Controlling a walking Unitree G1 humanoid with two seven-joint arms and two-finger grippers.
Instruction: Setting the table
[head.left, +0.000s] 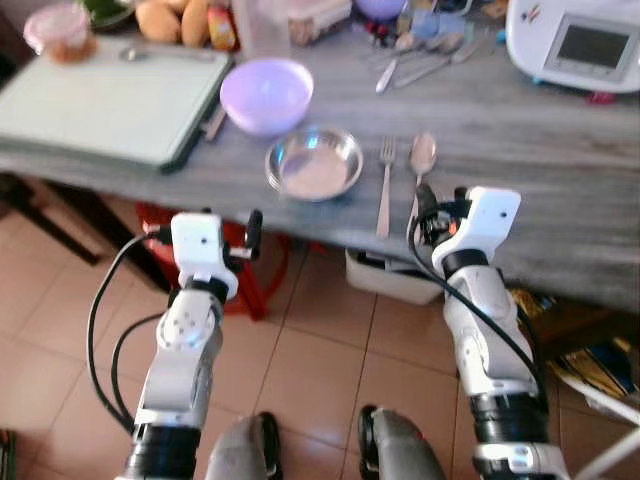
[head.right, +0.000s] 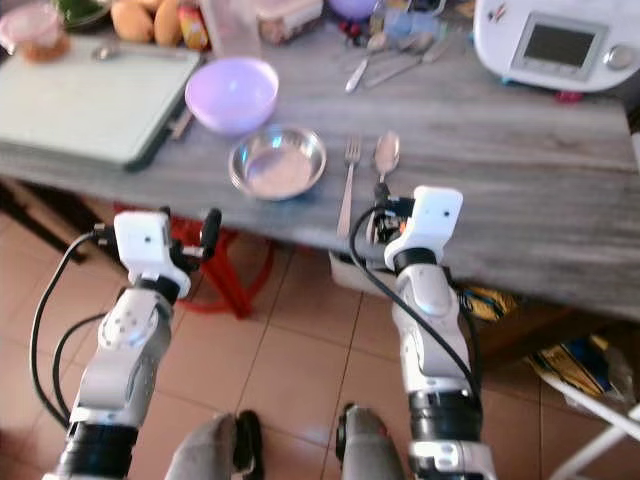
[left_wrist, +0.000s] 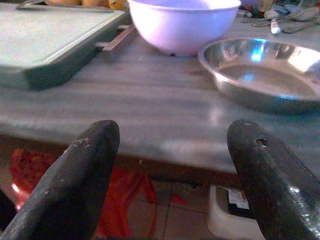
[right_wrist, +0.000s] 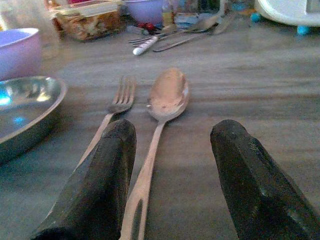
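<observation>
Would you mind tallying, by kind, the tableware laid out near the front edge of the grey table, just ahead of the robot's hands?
Round lilac plastic bowl: 1
Shallow round steel dish: 1
Metal fork: 1
Metal spoon: 1
Total: 4

Spoon (right_wrist: 167, 97) lies flat between the spread right pincer (right_wrist: 172, 185) fingers, fork (right_wrist: 117, 102) just beside, steel plate (head.left: 314, 162) further left.
</observation>
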